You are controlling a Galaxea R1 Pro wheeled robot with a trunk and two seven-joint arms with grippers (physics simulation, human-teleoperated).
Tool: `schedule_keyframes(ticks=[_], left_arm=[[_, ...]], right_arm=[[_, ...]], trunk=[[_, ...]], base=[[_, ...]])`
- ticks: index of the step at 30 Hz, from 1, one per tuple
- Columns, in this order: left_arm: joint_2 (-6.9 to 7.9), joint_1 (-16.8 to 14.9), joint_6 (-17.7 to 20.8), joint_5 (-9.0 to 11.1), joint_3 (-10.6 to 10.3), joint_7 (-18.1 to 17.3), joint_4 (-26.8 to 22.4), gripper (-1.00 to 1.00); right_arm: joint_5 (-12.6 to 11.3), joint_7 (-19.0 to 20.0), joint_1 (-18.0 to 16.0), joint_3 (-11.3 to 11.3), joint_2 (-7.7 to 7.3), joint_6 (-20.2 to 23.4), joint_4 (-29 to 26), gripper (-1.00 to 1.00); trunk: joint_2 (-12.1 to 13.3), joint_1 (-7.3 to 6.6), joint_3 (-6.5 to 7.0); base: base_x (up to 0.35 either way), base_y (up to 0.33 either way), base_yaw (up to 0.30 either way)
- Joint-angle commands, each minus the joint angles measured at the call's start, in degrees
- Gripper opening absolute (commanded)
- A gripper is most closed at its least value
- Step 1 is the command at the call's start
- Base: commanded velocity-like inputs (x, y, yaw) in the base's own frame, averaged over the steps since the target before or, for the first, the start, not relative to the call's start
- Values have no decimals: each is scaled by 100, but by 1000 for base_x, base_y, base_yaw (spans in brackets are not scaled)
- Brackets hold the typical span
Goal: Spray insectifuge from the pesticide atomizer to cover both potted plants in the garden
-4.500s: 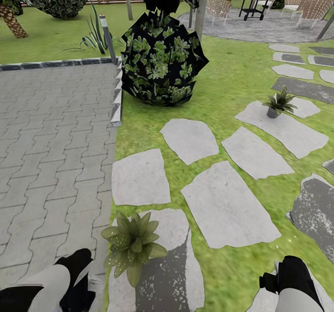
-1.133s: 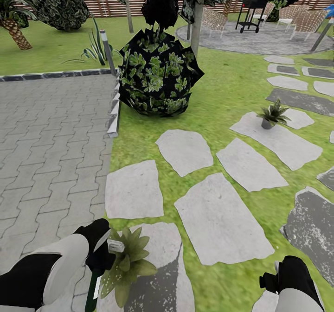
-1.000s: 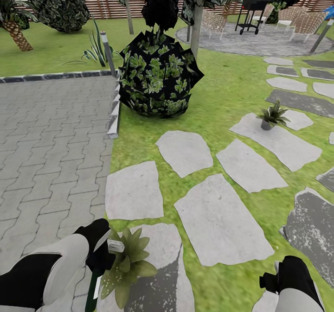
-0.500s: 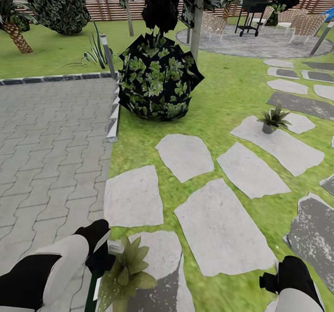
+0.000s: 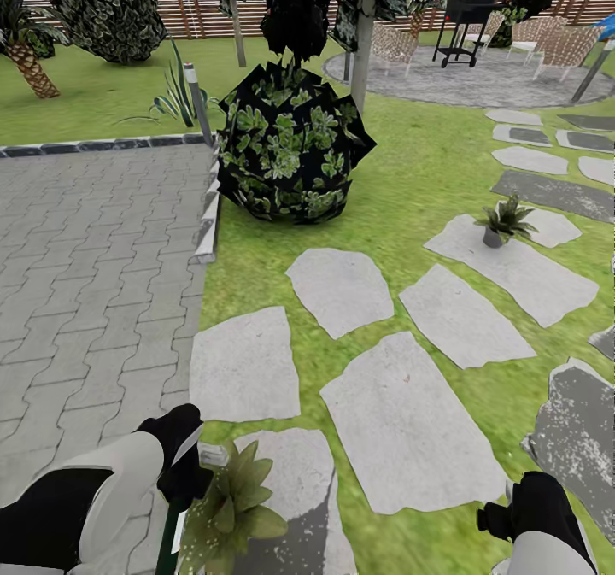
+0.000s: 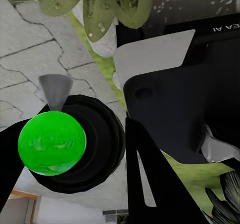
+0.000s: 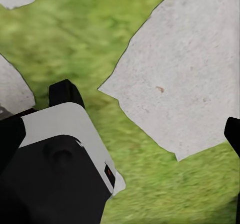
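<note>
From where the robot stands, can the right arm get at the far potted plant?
Probably not. The right gripper hangs low beside the body, holding nothing, while the far potted plant sits several stepping stones away across the lawn. Nothing blocks the way; the robot would likely need to drive closer.

Near potted plant [image 5: 229,507] sits on a stepping stone [image 5: 299,481] at bottom, just right of the paving [image 5: 94,284]. Pesticide atomizer [image 5: 171,528] beside it, on its left. The other potted plant [image 5: 504,220], 1 of 2, on a stone far right. Round bush [image 5: 290,152] behind, fence [image 5: 196,7] beyond.
</note>
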Motion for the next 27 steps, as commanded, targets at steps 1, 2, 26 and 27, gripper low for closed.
schedule_keyframes(ticks=[1,2,26,27], left_arm=[[1,-1,19,-49,-19,-60,-8,-100],[1,-1,19,-49,-20,-60,-8,-100],[5,34,17,-49,-17,-60,-17,-100],[4,34,18,-49,-20,-60,-17,-100]], right_arm=[[62,55,-7,-20,5,-4,-11,100],[62,55,-7,-20,5,-4,-12,100],[64,55,-7,-21,5,-4,-12,100],[64,55,-7,-22,5,-4,-12,100]], trunk=[[-3,-2,-4],[-3,-2,-4],[-3,-2,17],[-3,-2,22]], base=[[-211,-131,0],[-239,-149,0],[-107,-32,-37],[0,13,-232]])
